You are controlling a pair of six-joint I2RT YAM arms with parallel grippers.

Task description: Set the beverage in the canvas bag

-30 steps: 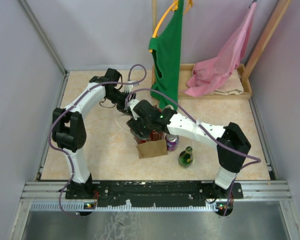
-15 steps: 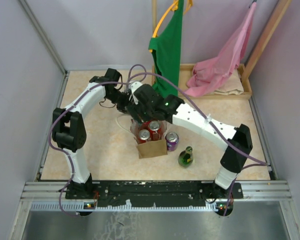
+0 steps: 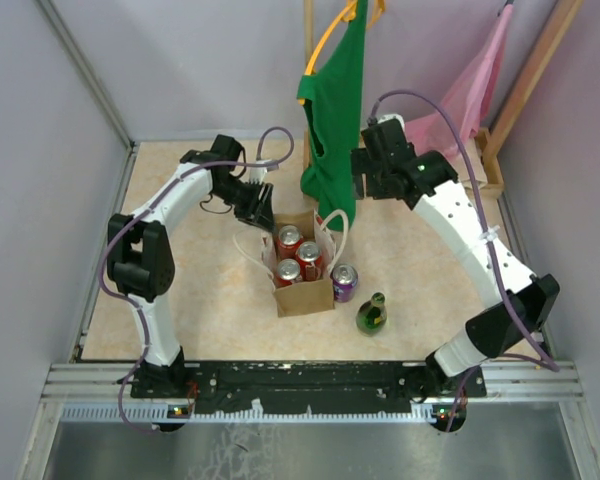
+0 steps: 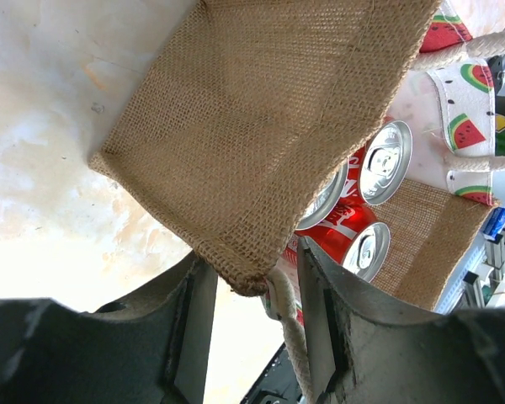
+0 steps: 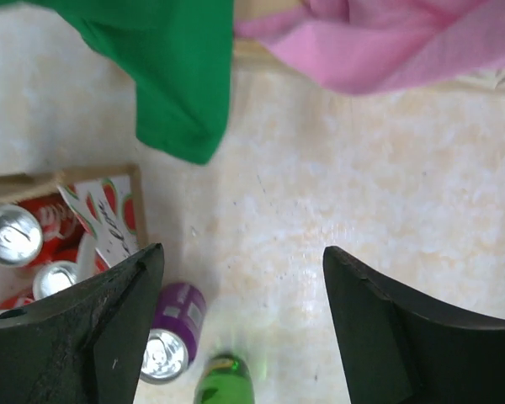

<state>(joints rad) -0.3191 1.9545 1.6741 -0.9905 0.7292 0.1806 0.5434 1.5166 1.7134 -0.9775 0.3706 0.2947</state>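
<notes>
The canvas bag (image 3: 302,295) stands open mid-table with three red cans (image 3: 298,253) upright inside. A purple can (image 3: 344,282) and a green bottle (image 3: 371,315) stand on the table just right of it. My left gripper (image 3: 258,208) is at the bag's back left corner. In the left wrist view the left gripper (image 4: 252,257) straddles the bag's burlap corner (image 4: 261,126) and a rope handle (image 4: 290,332), with a gap beside one finger. My right gripper (image 3: 368,178) hangs high at the back right. In the right wrist view the right gripper (image 5: 242,252) is open and empty above the purple can (image 5: 172,337) and green bottle (image 5: 225,380).
A green garment (image 3: 332,100) hangs from a hanger behind the bag, close to the right wrist. A pink cloth (image 3: 450,115) drapes over a wooden tray (image 3: 480,188) at the back right. Grey walls close in both sides.
The right gripper rose out of the bag, opened wider and swung to the back right. Three red cans now show uncovered in the bag. The left arm held still.
</notes>
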